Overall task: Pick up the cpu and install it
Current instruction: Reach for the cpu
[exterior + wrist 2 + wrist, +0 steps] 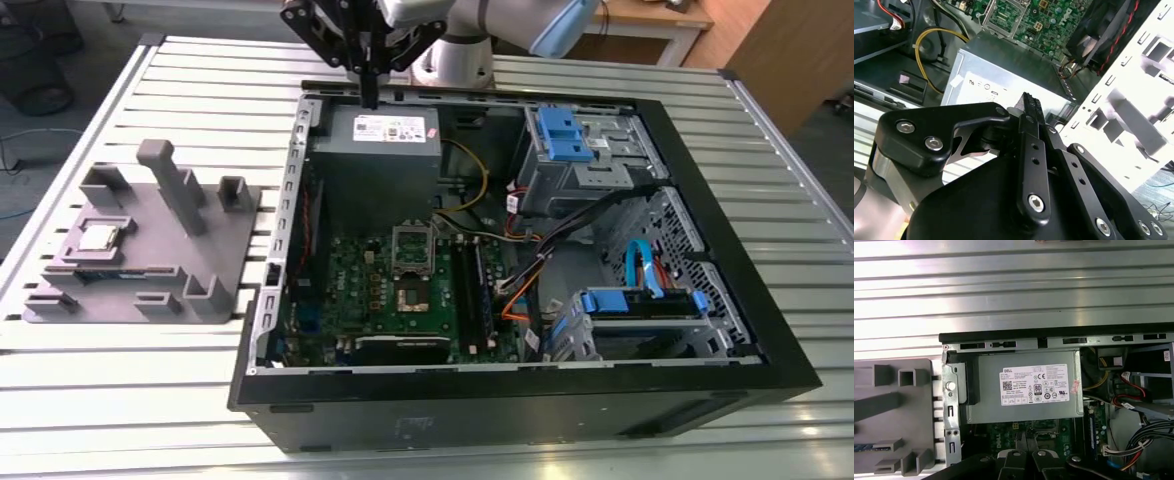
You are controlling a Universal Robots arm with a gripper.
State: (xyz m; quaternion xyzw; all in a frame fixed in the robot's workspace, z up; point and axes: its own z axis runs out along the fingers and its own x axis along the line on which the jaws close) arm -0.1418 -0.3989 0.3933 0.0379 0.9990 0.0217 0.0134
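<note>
Cpu (100, 237) lies in the grey block (230, 262), on the exterior view's left.
Claw (368, 98), closed and empty, hangs over the power supply (384, 135); picking well needs a square, level grip.

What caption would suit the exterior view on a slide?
Black robot tool hovers over the open black computer case; small silvery square cpu rests on the grey plastic block.

Light: bright, even
Glare: ribbed silvery metal table (1014, 290) kinda washed out
Shadows: open black computer case (534, 395) murky inside
Sheen: soft highlights on black gripper (1030, 102)
</note>
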